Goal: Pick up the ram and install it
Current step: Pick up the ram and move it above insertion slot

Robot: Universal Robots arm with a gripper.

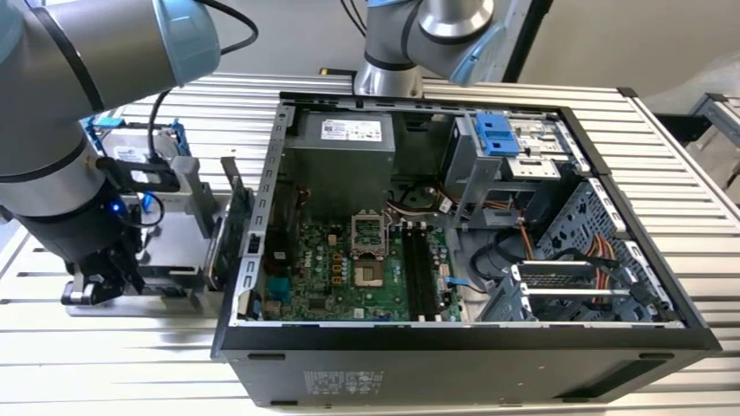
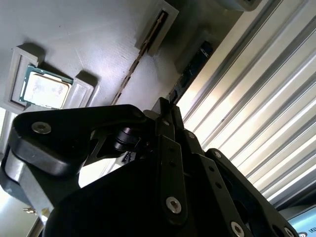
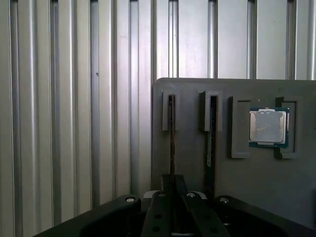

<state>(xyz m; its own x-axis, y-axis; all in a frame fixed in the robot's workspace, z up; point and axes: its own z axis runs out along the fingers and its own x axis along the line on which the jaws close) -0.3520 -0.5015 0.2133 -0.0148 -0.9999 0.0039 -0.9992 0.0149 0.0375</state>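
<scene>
gripper (image 1: 102, 282): low over the grey holder (image 1: 173, 253) at the exterior view's left, outside the computer case (image 1: 463, 351). I also see it in both wrist views (image 3: 172, 177) (image 2: 165, 106).
jaws: drawn in to a thin slit and pinched on the ram's top edge, as I read the first wrist view.
ram (image 3: 171, 131): on edge in the holder slot nearest the holder's outer rim, seated there and not lifted out. One end runs in between the fingers.
second stick (image 3: 211, 132): same kind, in the next slot over and parallel. It sits just beside the gripped one but clear of the fingers. It shows as a thin line in the second wrist view (image 2: 140, 52).
processor chip (image 3: 268, 127): flat in its own pocket on the holder, beyond the second stick and well apart from the gripper.
green card (image 1: 241, 230): upright between the holder and the case wall, so it stands between the gripper and the case.
hard drive (image 1: 133, 143): in a blue frame behind the arm (image 1: 58, 173), near the holder's far end.
case: side panel off, mainboard (image 1: 335, 269) exposed.
memory slots (image 1: 417, 273): long black slots beside the processor socket. I can't tell whether any is filled.
cables: orange and black runs by the drive cage at the exterior view's right, apart from the slots.
table (image 1: 139, 364): ribbed aluminium under everything.
</scene>
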